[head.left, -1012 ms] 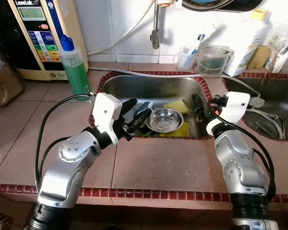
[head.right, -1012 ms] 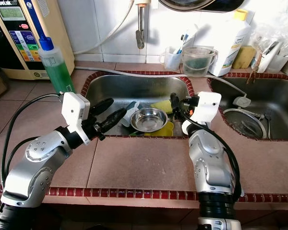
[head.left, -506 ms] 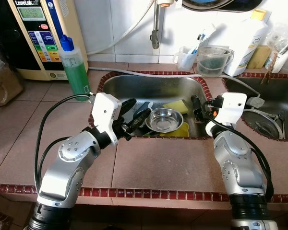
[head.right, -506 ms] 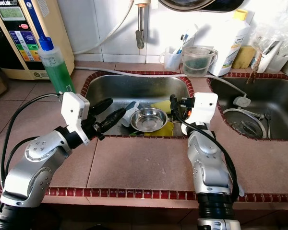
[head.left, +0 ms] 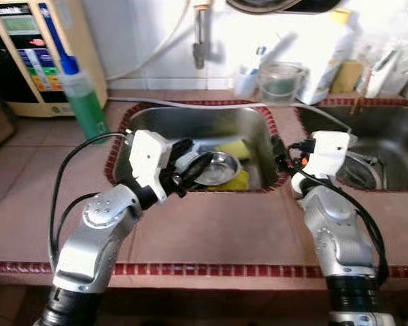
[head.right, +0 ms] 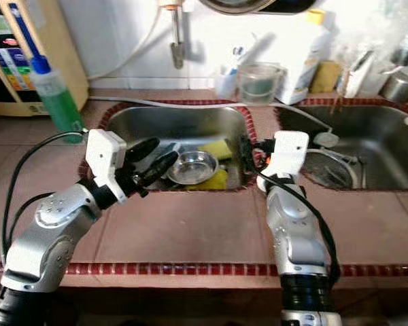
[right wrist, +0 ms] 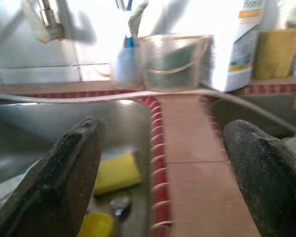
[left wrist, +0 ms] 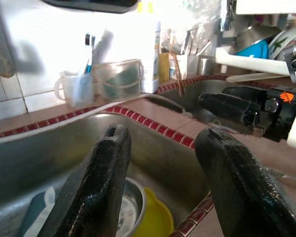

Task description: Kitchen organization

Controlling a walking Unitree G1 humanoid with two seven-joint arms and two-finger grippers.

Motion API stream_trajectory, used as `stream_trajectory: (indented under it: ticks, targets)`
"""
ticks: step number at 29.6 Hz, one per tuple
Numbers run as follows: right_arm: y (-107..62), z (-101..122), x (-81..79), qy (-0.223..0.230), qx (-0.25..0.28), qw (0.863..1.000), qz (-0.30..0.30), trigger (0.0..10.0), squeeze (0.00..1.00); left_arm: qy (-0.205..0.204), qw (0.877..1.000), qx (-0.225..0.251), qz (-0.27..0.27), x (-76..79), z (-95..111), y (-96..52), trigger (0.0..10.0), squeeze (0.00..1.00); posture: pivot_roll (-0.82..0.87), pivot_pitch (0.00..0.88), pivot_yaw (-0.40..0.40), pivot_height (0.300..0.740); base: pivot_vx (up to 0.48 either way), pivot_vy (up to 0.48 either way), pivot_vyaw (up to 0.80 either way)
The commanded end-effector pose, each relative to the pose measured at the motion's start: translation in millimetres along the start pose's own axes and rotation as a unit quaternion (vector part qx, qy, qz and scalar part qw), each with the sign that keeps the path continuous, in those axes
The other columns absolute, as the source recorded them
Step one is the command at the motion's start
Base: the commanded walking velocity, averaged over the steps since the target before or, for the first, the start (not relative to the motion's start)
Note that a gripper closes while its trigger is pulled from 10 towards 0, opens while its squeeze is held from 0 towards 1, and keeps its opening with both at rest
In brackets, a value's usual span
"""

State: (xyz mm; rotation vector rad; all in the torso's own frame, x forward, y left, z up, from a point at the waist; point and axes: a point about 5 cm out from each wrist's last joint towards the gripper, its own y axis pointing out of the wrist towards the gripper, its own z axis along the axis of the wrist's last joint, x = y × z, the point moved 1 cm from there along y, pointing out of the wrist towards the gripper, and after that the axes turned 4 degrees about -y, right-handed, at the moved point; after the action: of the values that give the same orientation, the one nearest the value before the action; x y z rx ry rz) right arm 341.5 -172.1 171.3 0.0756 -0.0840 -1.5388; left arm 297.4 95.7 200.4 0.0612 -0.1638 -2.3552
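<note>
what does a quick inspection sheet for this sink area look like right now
surface: reddish-brown tiled counter with two steel sinks.
job's things: round steel bowl, yellow sponge and a yellow item in the left steel sink.
clutter: green soap bottle with blue cap, clear plastic measuring jug, white cup holding a toothbrush, big white bottle.
grippers: left gripper open at the sink's near-left edge; right gripper open over the divider between sinks.
cables: black cable looping off the left arm; white hose along the sink's back rim.
surroundings: white tiled wall, tap.
</note>
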Motion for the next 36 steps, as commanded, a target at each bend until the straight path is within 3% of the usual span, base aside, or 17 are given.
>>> stream_trajectory:
  ticks: [1,16,21,28,33,36]
  targets:
    - [0.4,4,-8.1,0.006,0.008,1.0,0.012,10.0,0.0,0.008,1.0,-0.006,0.008,-4.6,1,-2.5,10.0,0.0,-0.1,0.072,0.009,0.703,0.0,-0.356,0.0]
    - [0.8,3,-9.3,0.006,0.008,1.0,0.016,10.0,0.0,0.009,1.0,-0.003,0.005,-3.8,2,-0.8,10.0,0.0,-0.1,0.059,0.006,0.703,0.0,-0.37,0.0]
    - [-0.8,2,-10.3,0.005,0.009,1.0,0.017,10.0,0.0,-0.002,1.0,0.003,0.005,-3.7,2,-0.6,10.0,0.0,-0.1,0.051,0.002,0.703,0.0,0.0,0.0]
    - [-10.8,2,-14.8,-0.059,0.034,0.997,0.02,10.0,0.0,-0.03,0.999,0.005,0.021,-10.3,-1,-3.7,10.0,0.0,-0.1,0.043,-0.005,0.703,0.0,0.0,0.0]
    - [-15.2,6,-13.5,-0.082,0.048,0.995,0.008,10.0,0.0,-0.039,0.999,0.008,0.037,-16.1,-2,-4.8,10.0,0.0,-0.1,0.039,-0.007,0.703,0.0,0.0,0.0]
    - [-18.6,5,-12.8,-0.084,0.046,0.995,0.006,10.0,0.0,-0.033,0.997,0.016,0.075,-22.8,-2,-3.3,10.0,0.0,-0.1,0.031,-0.01,0.703,0.0,0.0,0.0]
